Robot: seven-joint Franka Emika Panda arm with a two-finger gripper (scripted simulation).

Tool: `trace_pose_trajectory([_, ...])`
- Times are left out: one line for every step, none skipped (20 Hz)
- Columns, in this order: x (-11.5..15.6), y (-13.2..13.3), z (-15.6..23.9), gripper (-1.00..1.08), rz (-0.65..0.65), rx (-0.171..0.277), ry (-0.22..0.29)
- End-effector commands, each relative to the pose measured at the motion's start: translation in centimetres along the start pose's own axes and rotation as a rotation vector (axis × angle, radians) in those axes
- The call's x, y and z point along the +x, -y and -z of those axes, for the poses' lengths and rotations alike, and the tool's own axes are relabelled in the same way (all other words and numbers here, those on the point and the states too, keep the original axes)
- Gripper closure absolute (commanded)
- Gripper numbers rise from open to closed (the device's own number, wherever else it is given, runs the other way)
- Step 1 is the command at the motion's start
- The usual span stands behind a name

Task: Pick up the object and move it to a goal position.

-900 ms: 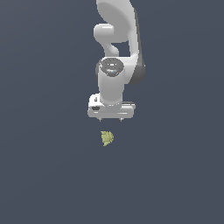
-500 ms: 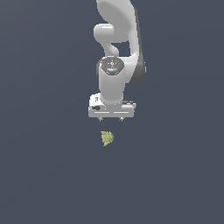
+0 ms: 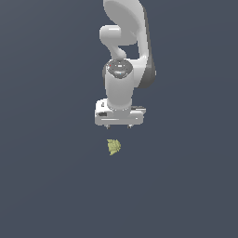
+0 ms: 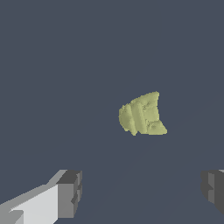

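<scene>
Step in hand: approach, pre-grasp. Gripper (image 3: 118, 126) hangs above object (image 3: 113, 147), clear gap between them, no contact. Fingers (image 4: 70, 194) spread wide in wrist view, nothing between them, so pincer released. Object lies on dark floor (image 3: 46, 186), just below gripper, slightly toward exterior view's left. Next move, my read: small lateral correction to centre lump between fingers, descend straight, close. Lump is irregular and faceted; may slip if pinched off-centre.

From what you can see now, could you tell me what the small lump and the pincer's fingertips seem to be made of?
The lump: matte, mottled yellow-green with rough facets, perhaps stone or foam; the render leaves it open. The pincer has dark grey, blocky fingertips, dull like rubber or plastic, on a smooth white body.
</scene>
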State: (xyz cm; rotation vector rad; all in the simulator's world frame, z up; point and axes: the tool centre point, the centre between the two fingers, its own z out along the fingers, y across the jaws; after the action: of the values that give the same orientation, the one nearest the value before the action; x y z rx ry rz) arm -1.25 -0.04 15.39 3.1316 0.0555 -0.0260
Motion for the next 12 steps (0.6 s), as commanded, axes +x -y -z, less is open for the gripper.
trace_pose_trajectory([0.1, -0.1, -0.2, -0.92, 0.008, 0.0, 0.0])
trace_pose_trajectory([0.3, -0.2, -0.4, -0.92, 0.014, 0.0, -0.001])
trace_pose_trajectory([0.4, -0.2, -0.6, -0.92, 0.022, 0.0, -0.001])
trace_pose_trajectory([0.6, -0.3, -0.8, -0.92, 0.03, 0.0, -0.002])
trace_pose_trajectory([0.7, -0.4, -1.0, -0.92, 0.04, 0.0, -0.002])
trace_pose_trajectory([0.9, -0.5, -1.3, -0.92, 0.051, 0.0, -0.003])
trace_pose_trajectory([1.2, -0.6, -1.7, -0.92, 0.064, 0.0, -0.004])
trace_pose_trajectory([1.4, -0.8, -2.0, -0.92, 0.077, 0.001, -0.005])
trace_pose_trajectory([1.7, -0.9, -2.4, -0.92, 0.092, 0.001, -0.006])
trace_pose_trajectory([1.9, -1.1, -2.9, -0.92, 0.108, 0.001, -0.007])
trace_pose_trajectory([2.2, -1.3, -3.3, -0.92, 0.125, 0.002, -0.009])
trace_pose_trajectory([2.5, -1.4, -3.8, -0.92, 0.141, 0.003, -0.01])
